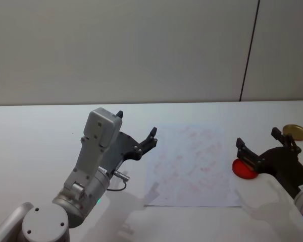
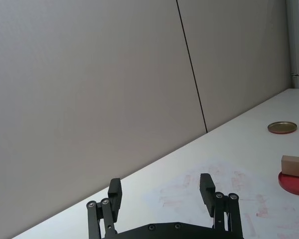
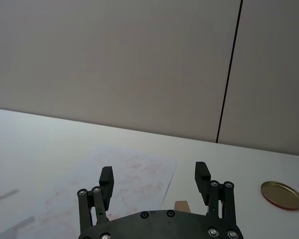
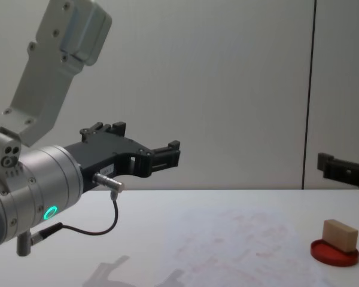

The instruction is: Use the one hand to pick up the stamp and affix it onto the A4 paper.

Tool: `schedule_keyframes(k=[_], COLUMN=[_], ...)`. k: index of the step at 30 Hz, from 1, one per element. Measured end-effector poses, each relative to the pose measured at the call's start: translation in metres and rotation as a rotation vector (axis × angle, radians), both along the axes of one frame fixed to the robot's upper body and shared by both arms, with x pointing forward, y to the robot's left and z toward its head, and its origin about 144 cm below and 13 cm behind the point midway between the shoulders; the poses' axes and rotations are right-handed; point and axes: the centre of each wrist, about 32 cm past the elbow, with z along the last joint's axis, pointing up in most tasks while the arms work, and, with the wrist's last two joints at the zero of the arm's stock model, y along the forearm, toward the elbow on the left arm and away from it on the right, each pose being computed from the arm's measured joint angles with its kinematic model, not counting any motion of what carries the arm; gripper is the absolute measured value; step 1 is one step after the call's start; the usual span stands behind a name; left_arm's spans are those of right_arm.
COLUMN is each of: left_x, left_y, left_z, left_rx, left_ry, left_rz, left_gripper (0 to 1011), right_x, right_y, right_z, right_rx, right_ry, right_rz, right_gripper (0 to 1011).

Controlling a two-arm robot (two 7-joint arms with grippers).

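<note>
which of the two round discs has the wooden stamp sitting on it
The red disc carries the tan stamp; the gold disc farther back lies bare.

Lab: white table (image 1: 40, 131), grey panelled wall (image 1: 116, 50)

The right gripper (image 3: 154, 170) is pointing out across the white table (image 3: 35, 139), and its 2 black fingers (image 3: 106, 179) are standing wide apart. The paper (image 3: 134, 164) is lying flat past them, showing faint pink marks. A bit of the tan stamp (image 3: 182, 205) is peeking up between the fingers. 1 gold lid (image 3: 282, 194) is lying well apart from the paper.
</note>
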Motion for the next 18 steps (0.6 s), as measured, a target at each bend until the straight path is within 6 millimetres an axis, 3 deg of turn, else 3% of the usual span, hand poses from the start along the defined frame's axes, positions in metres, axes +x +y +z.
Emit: schedule_keyframes(k=[18], left_x=[0.000], left_y=[0.000], left_z=[0.000], left_rx=[0.000], left_ry=[0.000], left_rz=[0.000], left_gripper=[993], right_x=[0.036], right_y=[-0.024], right_z=[-0.010], right_rx=[-0.058], right_ry=[0.155], right_rz=[-0.018], right_gripper=[1001])
